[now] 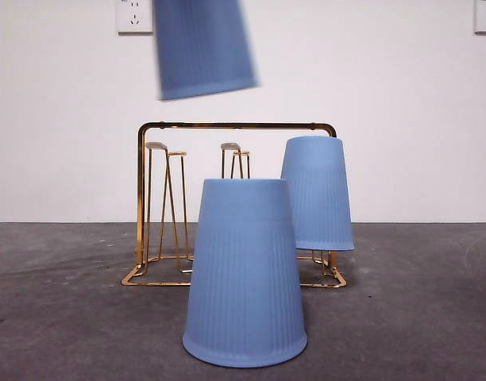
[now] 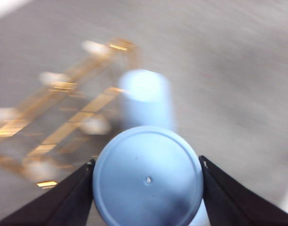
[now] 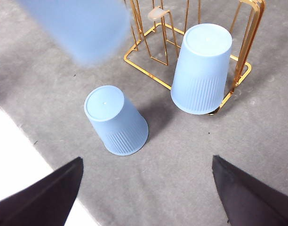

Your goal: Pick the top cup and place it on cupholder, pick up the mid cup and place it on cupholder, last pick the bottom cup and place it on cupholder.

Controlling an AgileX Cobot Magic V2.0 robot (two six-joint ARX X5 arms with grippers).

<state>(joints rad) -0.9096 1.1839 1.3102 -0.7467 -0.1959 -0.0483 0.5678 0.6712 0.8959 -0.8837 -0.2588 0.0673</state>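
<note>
Cupholder (image 1: 237,125) prongs at frame centre are being approached by the mid cup (image 1: 203,48), being carried, blurred, at upper left, clamped in the left gripper (image 2: 148,176) (right gripper (image 3: 146,190) gaping idle); a prong is possibly being missed through swing.

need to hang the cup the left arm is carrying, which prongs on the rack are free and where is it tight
The left gripper holds a cup above the rack. Free: the prongs on the rack's front-view left half, bare up to the arch. Crowded: the rack's other end, where a hung cup sits, and the table just before the rack, where the last cup stands inverted.
</note>
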